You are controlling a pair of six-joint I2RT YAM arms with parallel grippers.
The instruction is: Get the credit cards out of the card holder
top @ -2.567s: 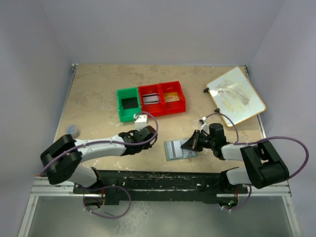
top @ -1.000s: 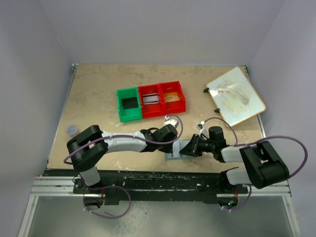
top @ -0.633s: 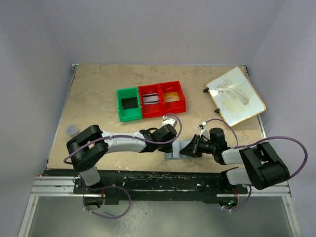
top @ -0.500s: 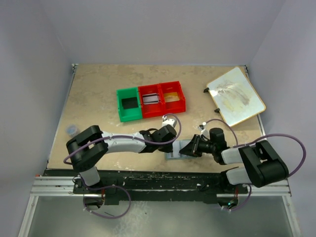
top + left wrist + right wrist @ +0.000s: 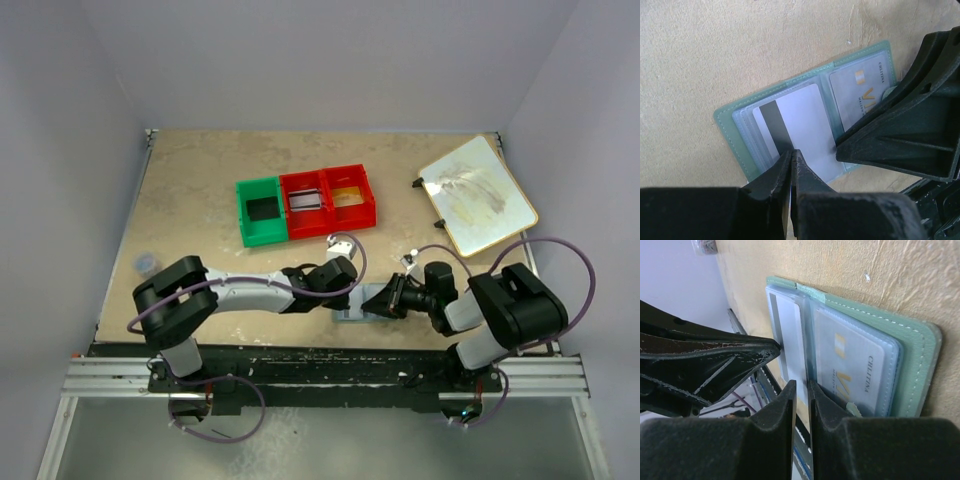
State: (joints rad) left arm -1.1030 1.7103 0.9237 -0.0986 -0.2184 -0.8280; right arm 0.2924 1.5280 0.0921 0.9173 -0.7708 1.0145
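Observation:
The card holder (image 5: pixel 362 302) lies open and flat near the table's front edge, pale pockets up. In the left wrist view its green border (image 5: pixel 727 117) frames two credit cards: one with a black stripe (image 5: pixel 800 115) and one with gold print (image 5: pixel 860 95). My left gripper (image 5: pixel 791 154) is shut, its tip resting on the striped card's near edge. My right gripper (image 5: pixel 801 386) comes from the other side. Its jaws stand a narrow gap apart over the striped card (image 5: pixel 790 330) beside the centre fold. Whether they pinch it is unclear.
A green bin (image 5: pixel 258 212) and a red two-part bin (image 5: pixel 328 200) stand behind the card holder. A cream board (image 5: pixel 478 195) lies at the back right. A small grey object (image 5: pixel 147 262) sits at the left edge. Both grippers (image 5: pixel 345 290) (image 5: pixel 388 298) nearly touch.
The left gripper swung right from the table's left-centre to the card holder and has settled there. The right gripper's jaws narrowed slightly, and the right arm's elbow shifted.

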